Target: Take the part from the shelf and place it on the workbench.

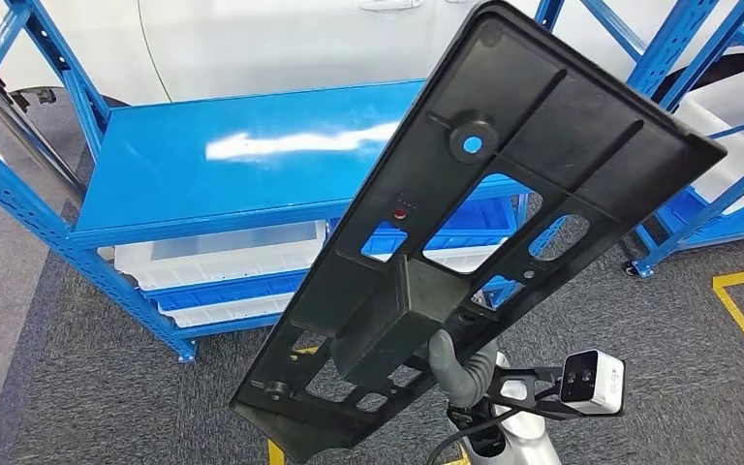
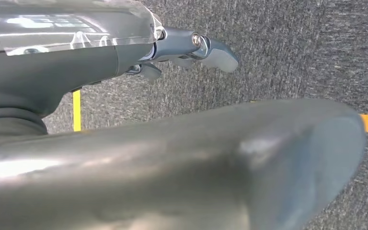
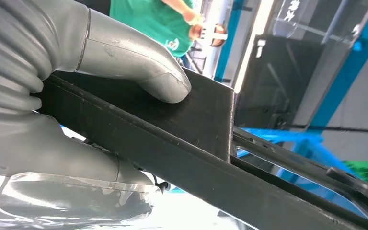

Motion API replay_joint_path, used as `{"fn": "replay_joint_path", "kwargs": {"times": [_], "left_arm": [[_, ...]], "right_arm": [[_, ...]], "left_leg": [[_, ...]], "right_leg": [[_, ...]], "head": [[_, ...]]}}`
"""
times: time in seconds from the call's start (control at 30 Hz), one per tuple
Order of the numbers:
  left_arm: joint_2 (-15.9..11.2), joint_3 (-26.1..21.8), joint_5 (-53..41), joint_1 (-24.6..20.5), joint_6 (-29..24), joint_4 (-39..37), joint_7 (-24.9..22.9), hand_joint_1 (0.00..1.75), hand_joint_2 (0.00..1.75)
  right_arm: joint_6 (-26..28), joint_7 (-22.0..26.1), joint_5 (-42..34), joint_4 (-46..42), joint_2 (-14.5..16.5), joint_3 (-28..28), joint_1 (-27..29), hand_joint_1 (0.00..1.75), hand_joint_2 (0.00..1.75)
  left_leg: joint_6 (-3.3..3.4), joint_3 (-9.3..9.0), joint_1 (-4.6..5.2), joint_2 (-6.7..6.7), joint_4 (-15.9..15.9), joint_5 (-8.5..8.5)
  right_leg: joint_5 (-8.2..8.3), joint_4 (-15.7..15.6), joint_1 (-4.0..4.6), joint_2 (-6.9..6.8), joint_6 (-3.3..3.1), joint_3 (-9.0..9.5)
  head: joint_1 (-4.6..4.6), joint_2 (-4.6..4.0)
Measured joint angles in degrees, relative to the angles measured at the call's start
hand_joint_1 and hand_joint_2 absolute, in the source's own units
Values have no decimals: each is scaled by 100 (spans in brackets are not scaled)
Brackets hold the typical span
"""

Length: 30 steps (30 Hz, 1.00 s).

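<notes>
Before the blue shelf (image 1: 252,155): part (image 1: 504,184), long flat black plastic panel with cut-out slots, ribs and a raised box (tilted, raised above grey carpet), gripped by right hand (image 3: 76,72); left hand (image 2: 191,48) empty, fingers apart

This is a workshop or warehouse floor of an industrial kind. Blue steel racks (image 1: 242,160) with perforated uprights stand on grey carpet (image 1: 107,387), with white plastic bins (image 1: 218,254) on the lower level, a second rack (image 1: 727,116) to the right, and yellow floor lines (image 1: 741,300) marking out zones. A white car body (image 1: 271,39) stands behind the racks, and the right wrist view shows more blue posts (image 3: 350,72) and a person in a green shirt (image 3: 158,21) nearby.
</notes>
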State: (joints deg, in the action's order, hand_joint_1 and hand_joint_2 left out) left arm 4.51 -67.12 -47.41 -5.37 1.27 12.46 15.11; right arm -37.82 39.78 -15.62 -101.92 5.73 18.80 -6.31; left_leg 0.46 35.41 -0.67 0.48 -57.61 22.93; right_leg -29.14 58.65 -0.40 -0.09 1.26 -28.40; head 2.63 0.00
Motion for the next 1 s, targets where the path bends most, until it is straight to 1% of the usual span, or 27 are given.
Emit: {"fn": "replay_joint_path", "kwargs": {"times": [0.03, 0.07, 0.1, 0.13, 0.17, 0.2, 0.23, 0.27, 0.3, 0.33, 0.37, 0.4, 0.43, 0.47, 0.5, 0.53, 0.6, 0.63, 0.67, 0.7, 0.77, 0.8, 0.83, 0.87, 0.9, 0.97, 1.0], "left_arm": [[4, 0, 0, -3, -16, 0, -4, 0, 0], [5, 0, 1, -5, -36, 0, -6, 0, 0], [7, 0, 2, -4, -57, 0, -8, 0, 0], [7, 0, 4, -2, -74, 0, -11, 0, 0], [8, 0, 8, 1, -86, 0, -15, 0, 0], [9, 0, 11, 2, -96, 0, -19, 0, 0], [13, 0, 14, 3, -102, 0, -23, 0, 0], [17, 0, 14, 5, -109, 0, -30, 0, 0], [21, 0, 10, 9, -119, 0, -40, 0, 0], [24, 0, 5, 13, -134, 0, -50, 0, 0], [25, 0, -1, 16, -153, 0, -61, 0, 0], [24, 0, -7, 16, -168, 0, -69, 0, 0], [24, 0, -11, 14, -179, 0, -72, 0, 0], [23, 0, -15, 11, -182, 0, -75, 0, 0], [24, 0, -19, 10, -183, 0, -76, 0, 0], [24, 0, -21, 11, -184, 0, -77, 0, 0], [34, 0, -21, 20, -182, 0, -77, 0, 0], [43, 0, -20, 22, -181, 0, -76, 0, 0], [51, 0, -16, 22, -180, 0, -73, 0, 0], [58, 0, -11, 19, -181, 0, -70, 0, 0], [58, -1, 5, 20, -190, 0, -64, 0, 0], [60, -2, 16, 26, -201, 0, -66, 0, 0], [63, -3, 26, 33, -215, 0, -69, 0, 0], [67, -5, 33, 39, -231, -1, -74, 0, 0], [75, -7, 37, 42, -251, -1, -81, 0, 0], [101, -9, 32, 45, -284, -2, -99, 0, 0], [113, -9, 20, 49, -303, -2, -108, 0, 0]], "right_arm": [[-1, 1, -26, 4, -11, 10, -25, 175, 175], [-2, 1, -54, 11, -26, 19, -40, 175, 175], [-2, 1, -79, 20, -43, 26, -50, 175, 175], [-2, 1, -98, 28, -57, 34, -63, 175, 175], [-2, 0, -111, 35, -68, 43, -73, 175, 175], [-3, 0, -121, 41, -77, 51, -81, 175, 175], [-4, 0, -127, 48, -86, 57, -86, 175, 175], [-7, 0, -131, 55, -96, 60, -82, 175, 175], [-12, 0, -134, 63, -108, 61, -71, 175, 175], [-19, 0, -135, 70, -121, 61, -53, 175, 175], [-26, 0, -135, 74, -135, 61, -33, 175, 175], [-32, 0, -131, 76, -147, 61, -14, 175, 175], [-37, 0, -125, 76, -158, 60, 0, 175, 175], [-39, 0, -117, 76, -166, 58, 8, 175, 175], [-41, 0, -109, 76, -172, 57, 16, 175, 175], [-46, 1, -102, 77, -179, 56, 25, 175, 175], [-63, 1, -89, 78, -193, 53, 45, 175, 175], [-75, 1, -83, 78, -199, 49, 53, 175, 175], [-89, 1, -71, 77, -205, 44, 59, 175, 175], [-102, 2, -49, 76, -210, 35, 71, 175, 175], [-131, 2, 7, 76, -220, 4, 117, 175, 175], [-156, 2, 29, 76, -226, -18, 148, 175, 175], [-194, 2, 39, 75, -230, -43, 173, 175, 175], [-240, 2, 44, 71, -233, -65, 188, 175, 175], [-282, 2, 50, 58, -234, -85, 194, 175, 175], [-326, 2, 67, 13, -232, -108, 181, 175, 175], [-325, 2, 79, -13, -228, -111, 171, 175, 175]], "left_leg": [[-32, 13, -1, 0, 7, -37], [-71, 19, -2, 1, 21, -77], [-104, 28, -10, 0, 21, -90], [-132, 57, -16, -3, -25, -29], [-156, 114, -18, -7, -168, 121], [-172, 212, -26, -10, -430, 356], [-190, 335, -28, -11, -787, 623], [-206, 454, -31, -11, -1168, 835], [-222, 520, -34, -11, -1459, 930], [-232, 495, -37, -11, -1569, 907], [-236, 358, -41, -10, -1453, 794], [-233, 112, -45, -10, -1127, 645], [-221, -166, -47, -10, -705, 554], [-198, -406, -39, -14, -340, 501], [-171, -554, -29, -17, -86, 495], [-138, -601, -16, -22, 19, 518], [-61, -570, -15, -22, 47, 490], [-17, -555, -22, -19, 58, 465], [27, -540, -33, -14, 72, 437], [65, -519, -39, -9, 82, 410], [104, -459, -28, -6, 76, 374], [108, -431, -21, -7, 71, 359], [106, -409, -15, -7, 64, 348], [103, -398, -10, 0, 58, 340], [99, -396, -3, 13, 54, 337], [82, -400, 18, 51, 41, 335], [62, -395, 28, 77, 36, 332]], "right_leg": [[-57, -167, 20, 0, -39, 85], [-54, -237, 32, 0, -83, 96], [-11, -250, 27, -9, -130, 73], [31, -270, 18, -16, -182, 46], [86, -289, 6, -24, -231, 14], [137, -299, -2, -33, -265, -28], [181, -297, 3, -34, -286, -83], [223, -292, 10, -36, -294, -139], [263, -284, 15, -38, -291, -197], [297, -273, 18, -39, -283, -250], [323, -258, 17, -39, -270, -295], [342, -236, 14, -39, -255, -334], [352, -207, 13, -40, -237, -367], [360, -173, 17, -39, -213, -401], [370, -143, 23, -40, -185, -429], [385, -123, 29, -40, -150, -454], [410, -102, 29, -35, -74, -484], [379, -60, 22, -27, -39, -508], [278, 73, 15, -19, -8, -569], [109, 329, 5, -11, 19, -682], [-295, 1101, -7, -5, 64, -1019], [-410, 1413, -12, -5, 78, -1148], [-418, 1538, -16, -5, 81, -1186], [-316, 1426, -18, -7, 71, -1105], [-136, 1101, -14, -29, 45, -917], [161, 277, 39, -219, -45, -481], [231, 4, 73, -305, -91, -351]], "head": [[0, 0], [0, 0], [-1, 0], [-1, 0], [0, 0], [0, 0], [1, 0], [1, 0], [0, 0], [1, 0], [0, 0], [0, 0], [0, 0], [-1, 0], [-1, 0], [-1, 0], [0, 0], [0, 0], [0, 0], [0, 0], [-1, 0], [-1, 0], [-1, 0], [-1, 0], [-1, 0], [-1, 0], [-1, 0]]}}
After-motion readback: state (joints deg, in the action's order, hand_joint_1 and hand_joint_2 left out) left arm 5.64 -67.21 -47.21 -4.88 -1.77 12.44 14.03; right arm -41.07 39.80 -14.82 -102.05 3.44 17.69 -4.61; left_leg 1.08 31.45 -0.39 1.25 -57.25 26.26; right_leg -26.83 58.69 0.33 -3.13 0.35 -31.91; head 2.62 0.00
